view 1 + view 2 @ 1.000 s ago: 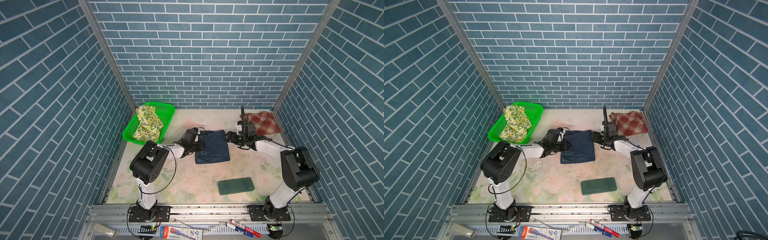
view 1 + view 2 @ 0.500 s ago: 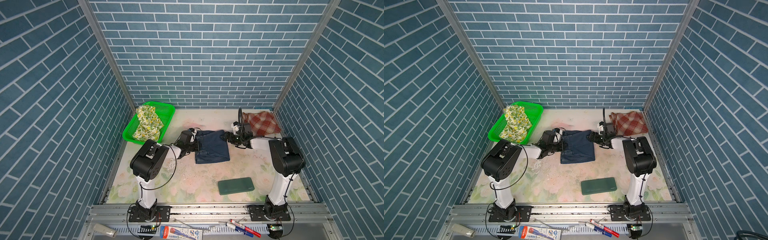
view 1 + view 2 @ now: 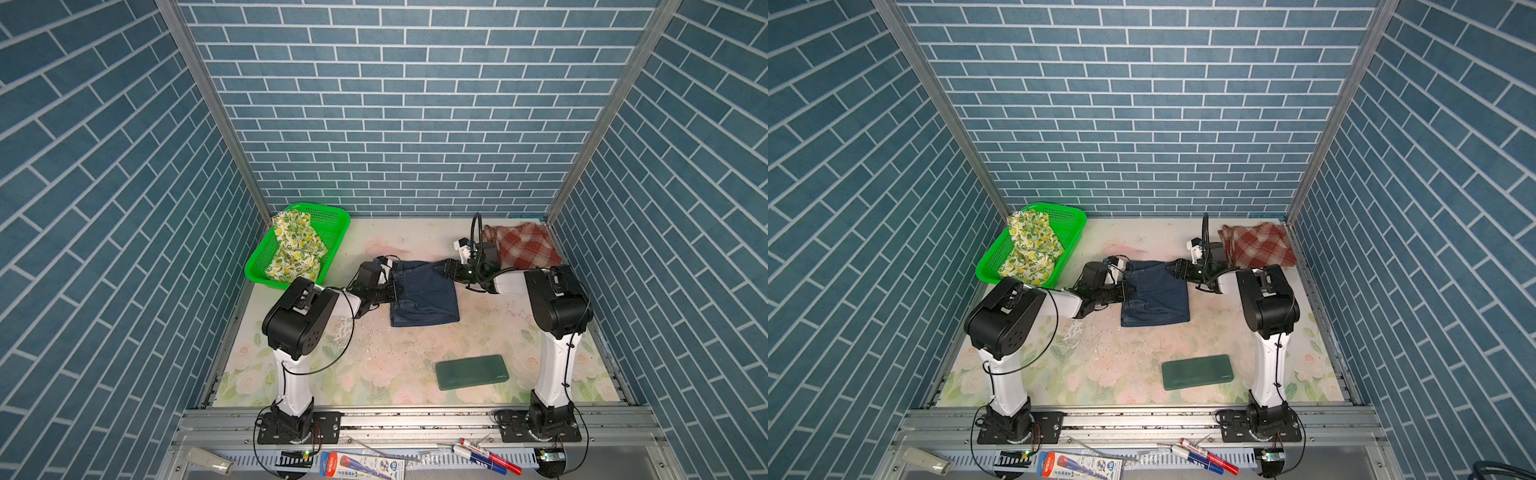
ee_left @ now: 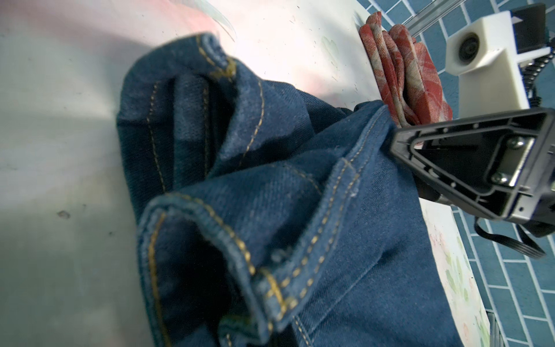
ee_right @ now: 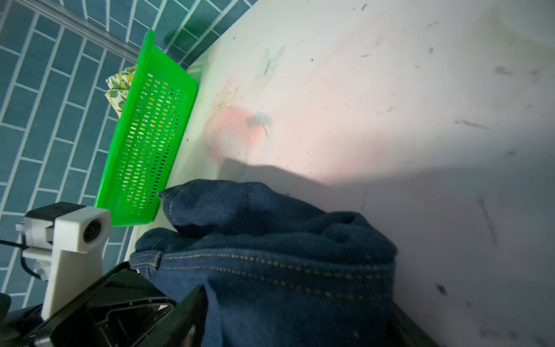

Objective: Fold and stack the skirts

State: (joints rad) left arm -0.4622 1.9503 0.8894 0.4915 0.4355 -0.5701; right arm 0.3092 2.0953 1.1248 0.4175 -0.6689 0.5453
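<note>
Top views, denim skirt (image 3: 424, 295): it lies mid-bench, flat, with its long axis running from the far edge to the near hem, and here is the action!
Top views, left tool (image 3: 394, 277): down at the middle of the skirt's left edge, jaws together and clamped on the denim.
Top views, right tool (image 3: 439, 267): at the far right corner, touching the cloth. So the skirt lies between the two, one arm per side.
Top views, plaid skirt (image 3: 521, 249): folded in the far right corner of the bench (image 3: 374, 353), just behind the right arm.
Top views, lemon skirt (image 3: 295, 249): heaped unfolded in the green basket (image 3: 332, 212), far left.
Top views, slab (image 3: 471, 372): near right, well apart from all of it.
Left wrist, denim skirt (image 4: 270, 195): the waistband is bunched right up against the camera, stitching rucked. A grip, by the look of it.
Left wrist, right tool (image 4: 398, 142): one black finger sits on the opposite edge, with the plaid skirt (image 4: 405, 75) beyond it.
Right wrist, denim skirt (image 5: 270, 270): a thick roll of cloth fills the foreground. These jaws are apart, not pinching.
Right wrist, left tool (image 5: 180, 306): pressed into the far side of the denim, with the basket (image 5: 144, 135) behind.
Next move, my read: the whole denim skirt gets dragged toward the far right, and the right arm is nearer the plaid pile.
</note>
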